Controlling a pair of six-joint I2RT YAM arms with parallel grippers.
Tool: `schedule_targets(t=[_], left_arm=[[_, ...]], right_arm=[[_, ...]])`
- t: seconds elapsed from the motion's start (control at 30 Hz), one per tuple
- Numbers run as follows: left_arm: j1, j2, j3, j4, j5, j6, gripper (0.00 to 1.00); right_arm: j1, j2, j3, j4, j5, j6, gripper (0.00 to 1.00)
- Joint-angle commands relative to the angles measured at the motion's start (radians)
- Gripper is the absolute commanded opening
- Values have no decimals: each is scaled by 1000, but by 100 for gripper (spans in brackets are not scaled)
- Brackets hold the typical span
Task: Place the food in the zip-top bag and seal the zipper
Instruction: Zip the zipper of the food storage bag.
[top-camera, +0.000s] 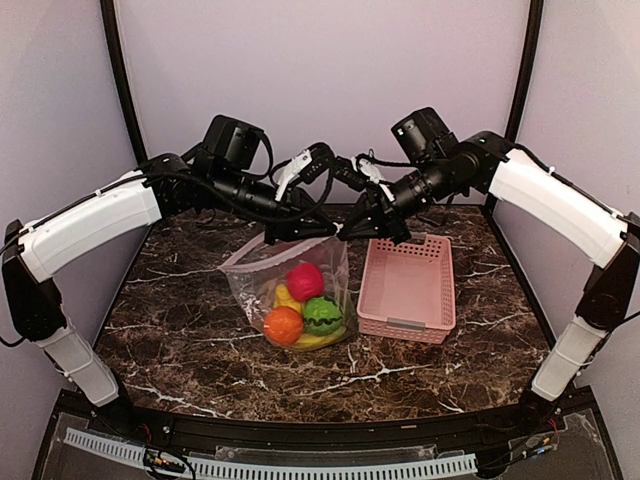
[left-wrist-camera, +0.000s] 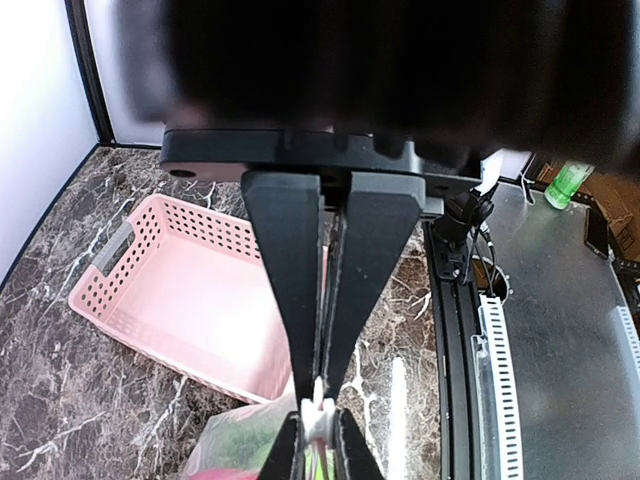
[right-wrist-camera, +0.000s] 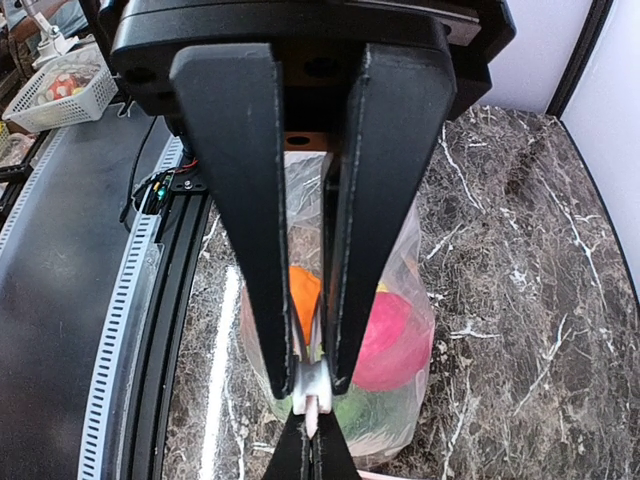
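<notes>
1. Pink plastic lattice makes up the basket (top-camera: 405, 322), a rectangular tray with perforated walls; it stands on the table just right of the zip-top bag (top-camera: 240, 278); we cannot tell whether the two touch.
2. We see the table (top-camera: 190, 350) as dark brown marble-patterned stone, glossy and veined in white; both arms reach over its far half, and from above their black wrists hide only part of the bag's mouth.
3. The bag is floppy clear film, held up by its top edge between the two arms, with its bottom on the table; the food lies inside it: a red-pink ball (top-camera: 305, 281) uppermost, an orange (top-camera: 283, 325) lower left, a striped green watermelon (top-camera: 322, 315) beside that, and a yellow banana (top-camera: 322, 341) underneath; all are smooth and shiny.
4. In its wrist view the left gripper (left-wrist-camera: 320, 405) has its flat black fingers pinched together on the zipper (left-wrist-camera: 318, 420), a thin pale strip at their tips; the basket lies behind.
5. The right gripper (right-wrist-camera: 313, 385) is clamped on the same strip; below it we see the bag bulging with fruit.
</notes>
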Motion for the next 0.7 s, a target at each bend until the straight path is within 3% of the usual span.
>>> schedule_targets(t=[0.0, 0.33, 0.67], left_arm=[[25, 4, 11, -21, 12, -56, 7], [42, -17, 3, -71, -9, -44, 1], [81, -92, -73, -179, -106, 6, 1]], right_arm=[[10, -40, -7, 35, 0, -18, 0], [0, -33, -8, 38, 14, -22, 0], [-108, -35, -10, 74, -38, 6, 0]])
